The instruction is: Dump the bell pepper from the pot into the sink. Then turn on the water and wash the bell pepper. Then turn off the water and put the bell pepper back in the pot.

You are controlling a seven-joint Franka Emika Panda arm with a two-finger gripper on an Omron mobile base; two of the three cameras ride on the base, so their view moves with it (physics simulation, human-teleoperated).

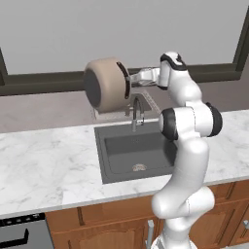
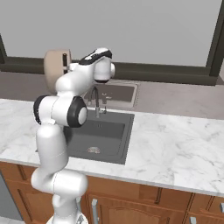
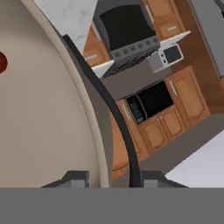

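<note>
My gripper [image 1: 134, 78] is shut on the pot [image 1: 104, 85] at its dark side handle [image 3: 109, 109] and holds it high in the air, tipped on its side. It hangs above the back left of the sink [image 1: 121, 155], near the curved faucet [image 1: 136, 114]. In the hand view the pot's beige inside [image 3: 43, 122] takes up the left half. A bit of the red bell pepper [image 3: 2, 62] shows against it at the left edge. From the right, the pot [image 2: 54, 65] sits behind my arm, with the gripper [image 2: 68, 66] at its rim, above the sink [image 2: 109, 131].
White marble counter [image 1: 48, 160] surrounds the sink and stretches to the right [image 2: 175, 140]. A smaller pale basin [image 2: 116, 94] lies behind the faucet [image 2: 95, 100]. A dishwasher [image 1: 22, 233] stands at the lower left, with wooden cabinets [image 1: 112, 221] under the counter.
</note>
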